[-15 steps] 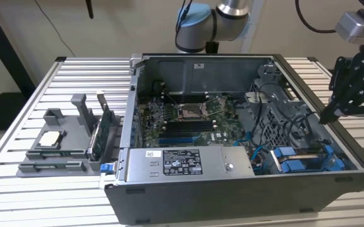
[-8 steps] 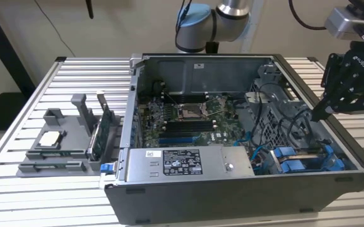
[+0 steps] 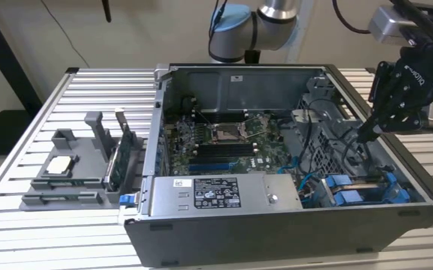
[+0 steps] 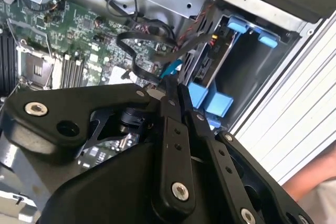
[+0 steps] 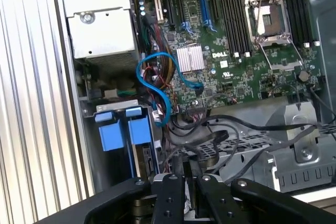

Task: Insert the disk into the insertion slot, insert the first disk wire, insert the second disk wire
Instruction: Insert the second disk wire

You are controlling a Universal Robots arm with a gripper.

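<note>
The disk (image 3: 349,191), in its blue carrier, sits down inside the insertion slot (image 3: 385,179) at the case's front corner on the exterior view's right. Its blue tabs (image 5: 118,131) and its edge (image 4: 211,62) show in both wrist views. My gripper (image 3: 368,134) reaches down into the case just behind the slot. Its fingers (image 4: 169,94) are pressed together on the end of a black disk wire (image 4: 137,56), which loops up beside the motherboard. A bit of blue cable (image 4: 172,70) lies just past the fingertips.
A grey power-supply box (image 3: 222,193) lies along the case's front. The motherboard (image 3: 220,140) fills the floor, with a blue cable (image 5: 157,80) and black wire bundles (image 5: 220,135) beside the bay. A grey parts holder (image 3: 74,169) stands on the slatted table at the exterior view's left.
</note>
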